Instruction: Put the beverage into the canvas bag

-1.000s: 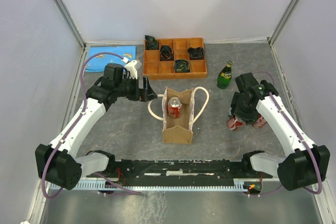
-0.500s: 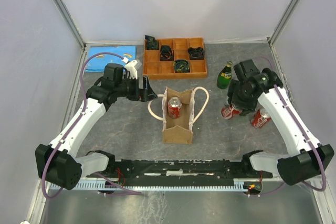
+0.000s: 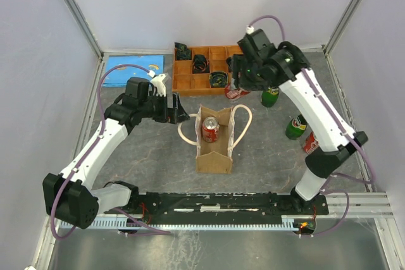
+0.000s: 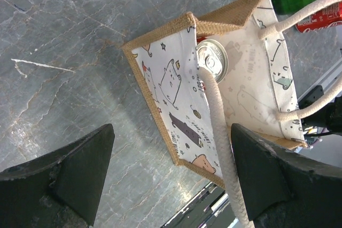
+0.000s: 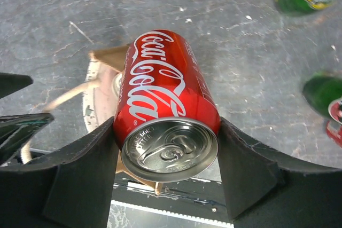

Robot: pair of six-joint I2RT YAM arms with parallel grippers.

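The canvas bag [image 3: 214, 147] stands open at the table's middle with one red can [image 3: 210, 130] inside. My right gripper [image 3: 236, 91] is shut on a second red Coca-Cola can [image 5: 166, 111], held in the air behind and right of the bag. In the right wrist view the bag [image 5: 101, 86] lies below and left of the can. My left gripper [image 3: 179, 109] is open beside the bag's left side. In the left wrist view a cream rope handle [image 4: 220, 132] runs between the fingers, close to the right finger [image 4: 278, 180], above the bag [image 4: 171, 86].
An orange wooden compartment tray [image 3: 185, 82] with dark items stands at the back. Two green bottles [image 3: 271, 97] [image 3: 295, 126] and another red can [image 3: 310, 143] are on the right. A blue book [image 3: 131, 69] lies at the back left.
My right arm has lifted the red can off the table on the right and swung it up and left, toward the back of the bag. The left arm has not moved.
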